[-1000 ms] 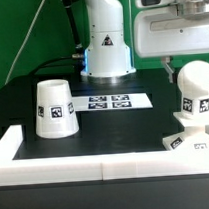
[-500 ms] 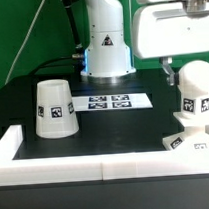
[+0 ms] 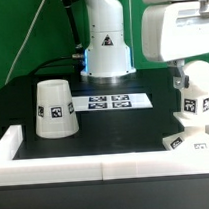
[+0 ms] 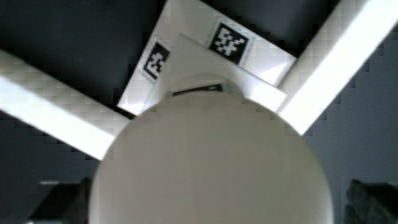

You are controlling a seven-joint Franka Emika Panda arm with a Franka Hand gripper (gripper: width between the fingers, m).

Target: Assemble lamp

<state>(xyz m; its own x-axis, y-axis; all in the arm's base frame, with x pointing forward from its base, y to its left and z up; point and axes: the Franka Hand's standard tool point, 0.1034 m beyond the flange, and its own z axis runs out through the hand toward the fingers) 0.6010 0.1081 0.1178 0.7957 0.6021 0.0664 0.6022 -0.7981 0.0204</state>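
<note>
The rounded bulb (image 3: 195,91) stands upright on the flat square base (image 3: 183,141) at the exterior view's right, by the white wall. My gripper (image 3: 192,73) hangs over the bulb's top, with one finger (image 3: 177,78) showing beside it. In the wrist view the bulb (image 4: 210,150) fills the middle, and the dark fingers (image 4: 50,203) stand on both sides of it with a gap, jaws open. The tagged base (image 4: 214,50) shows beyond the bulb. The tapered shade (image 3: 54,108) stands mouth down at the exterior view's left, far from the gripper.
The marker board (image 3: 110,101) lies flat in the middle of the black table. A raised white wall (image 3: 67,171) runs along the front and sides. The robot's white pedestal (image 3: 107,47) stands at the back.
My gripper has turned, staying nearly in place over the bulb's top. The bulb has turned a little in place; the base and shade have not moved.
</note>
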